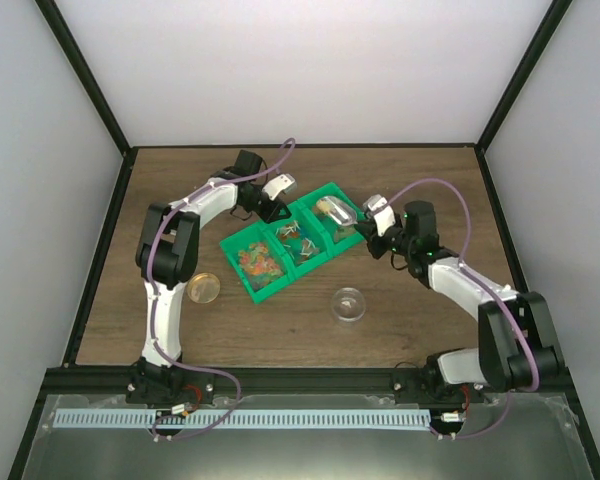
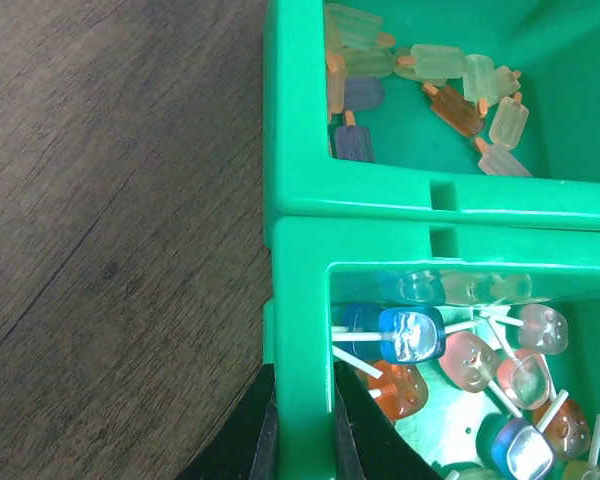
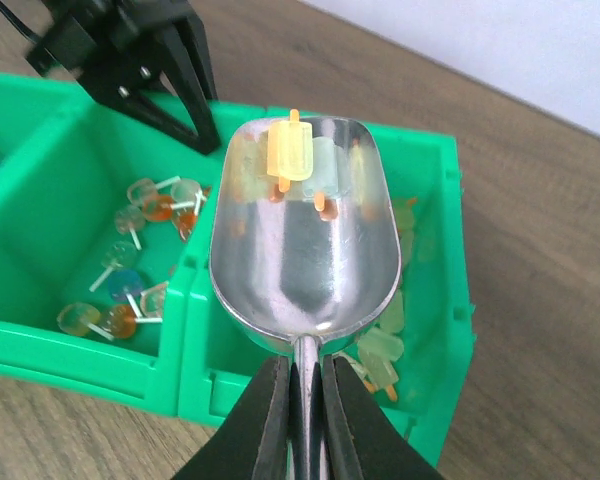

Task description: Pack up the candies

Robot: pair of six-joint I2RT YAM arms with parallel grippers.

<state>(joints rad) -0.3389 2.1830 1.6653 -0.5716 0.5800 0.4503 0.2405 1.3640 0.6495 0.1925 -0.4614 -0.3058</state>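
- The right gripper (image 3: pixel 305 425) was clamped tight on the handle of a metal scoop (image 3: pixel 305 250), held over the end compartment of a green tray (image 3: pixel 70 360). A few popsicle-shaped sweets (image 3: pixel 288 150) lay at the far end of the bowl, well ahead of the fingers.
- The left gripper (image 2: pixel 302 440) pinched the tray's outer wall at the middle compartment, one finger on either side.
- The candies (image 1: pixel 260 262), a mixed orange, red and yellow heap, lay in the opposite end compartment, apart from both grippers.
- Lollipops (image 2: pixel 410 335) filled the middle compartment, and more popsicle-shaped sweets lay beneath the scoop.
- An amber dish (image 1: pixel 205 288) and a clear dish (image 1: pixel 348 303) stood on the table (image 1: pixel 410 180) near the tray, their contents unclear.
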